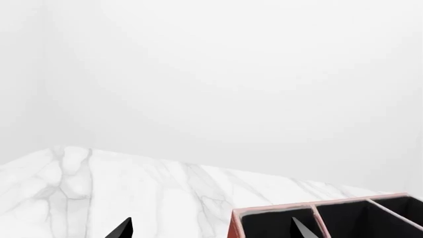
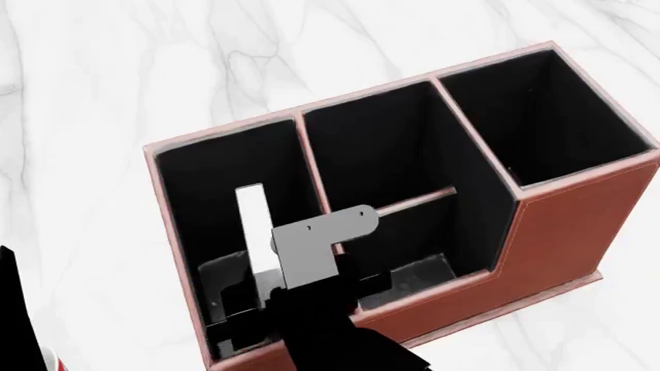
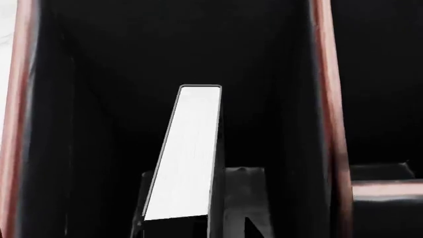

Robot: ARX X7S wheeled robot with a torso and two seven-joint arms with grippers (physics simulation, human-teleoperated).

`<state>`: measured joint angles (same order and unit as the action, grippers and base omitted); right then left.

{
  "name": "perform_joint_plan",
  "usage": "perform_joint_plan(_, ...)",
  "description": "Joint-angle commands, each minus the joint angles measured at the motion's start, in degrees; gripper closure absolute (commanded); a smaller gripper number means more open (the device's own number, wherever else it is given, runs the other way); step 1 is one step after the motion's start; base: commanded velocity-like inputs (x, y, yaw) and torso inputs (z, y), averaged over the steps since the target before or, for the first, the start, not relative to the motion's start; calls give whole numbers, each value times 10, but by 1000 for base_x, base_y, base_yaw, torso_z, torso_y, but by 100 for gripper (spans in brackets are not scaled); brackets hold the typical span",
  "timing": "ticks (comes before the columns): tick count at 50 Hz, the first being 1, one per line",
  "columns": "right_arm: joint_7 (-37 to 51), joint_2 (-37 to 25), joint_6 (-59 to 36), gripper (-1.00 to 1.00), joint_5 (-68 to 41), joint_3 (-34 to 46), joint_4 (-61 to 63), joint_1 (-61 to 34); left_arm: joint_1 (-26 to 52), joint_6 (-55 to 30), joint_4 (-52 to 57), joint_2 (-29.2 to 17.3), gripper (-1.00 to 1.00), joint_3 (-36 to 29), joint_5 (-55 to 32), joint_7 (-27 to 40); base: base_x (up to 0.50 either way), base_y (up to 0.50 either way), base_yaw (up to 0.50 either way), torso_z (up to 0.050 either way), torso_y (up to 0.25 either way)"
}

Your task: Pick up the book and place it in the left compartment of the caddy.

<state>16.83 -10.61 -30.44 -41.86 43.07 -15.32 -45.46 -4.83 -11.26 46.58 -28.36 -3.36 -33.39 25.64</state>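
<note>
The reddish-brown caddy (image 2: 577,224) stands on the marble table. The book (image 2: 253,224) stands on edge inside the left compartment (image 2: 196,185), white page edges up, leaning along the bay. In the right wrist view the book (image 3: 188,153) lies below my right gripper (image 3: 196,227). The jaws are spread wider than the book, and grey floor shows between the book and one fingertip (image 3: 256,227). My left gripper (image 1: 211,230) is open and empty above the table beside the caddy's corner (image 1: 278,208).
The middle bay with a low crossbar (image 2: 413,202) and the taller square bay (image 2: 536,116) are to the right. White marble table (image 2: 103,77) surrounds the caddy. A sliver of something red (image 2: 57,365) shows at the bottom left, beside my left arm.
</note>
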Motion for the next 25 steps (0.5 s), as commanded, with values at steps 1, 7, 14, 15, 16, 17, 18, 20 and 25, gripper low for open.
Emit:
perform_joint_plan(1,-6,5,0,-100,13,-3,-8,-10,1,1,-1,-2,-100,0,-2,1,0,0,0,0,0)
perform_joint_plan(7,-2,2,-3,-100,12,-2,-2,-10,0,2,1,-3,-100,-1,-2,2,0,0,0,0,0)
perform_joint_plan(14,2,1,-4,-100,9,-2,2,-10,-1,5,-1,-3,-100,-2,-1,2,0,0,0,0,0)
perform_joint_plan(15,3,1,-5,-100,9,-2,3,-10,0,3,0,-3,-100,-1,-2,3,0,0,0,0,0)
perform_joint_plan(16,5,0,-7,-100,8,-2,7,-9,-1,4,0,-3,-100,-1,-1,3,0,0,0,0,0)
perform_joint_plan(17,5,0,-6,-100,8,-2,7,-9,-1,5,-1,-3,-100,-2,-1,3,0,0,0,0,0)
perform_joint_plan(18,5,-1,-6,-100,8,-2,8,-9,-1,5,-1,-3,-100,-2,0,2,0,0,0,0,0)
perform_joint_plan(20,7,-2,-7,-100,7,-1,12,-8,0,4,1,-4,-100,-2,-1,4,0,0,0,0,0)
perform_joint_plan(25,15,-8,-12,-100,4,-3,29,-5,0,3,1,-4,-100,-5,0,5,0,0,0,0,0)
